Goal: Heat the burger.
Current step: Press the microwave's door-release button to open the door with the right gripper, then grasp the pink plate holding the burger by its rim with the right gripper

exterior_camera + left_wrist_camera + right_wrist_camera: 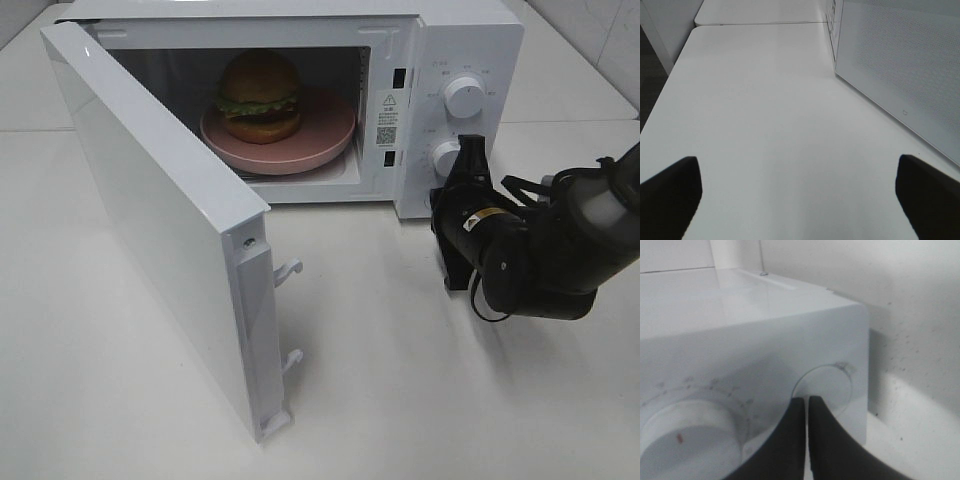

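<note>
The burger sits on its plate inside the microwave, left of the right gripper — its 2 fingers pressed together at the control panel. The door hangs open beside the left gripper, spread wide — the nearer arm, I'd say.

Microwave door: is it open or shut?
Open. The microwave door stands wide out from the microwave, its latch hooks hang free, and the burger on its pink plate shows inside.

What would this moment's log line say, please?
burger: on plate in microwave; door: open; right fingers: shut at panel; left fingers: open
</note>
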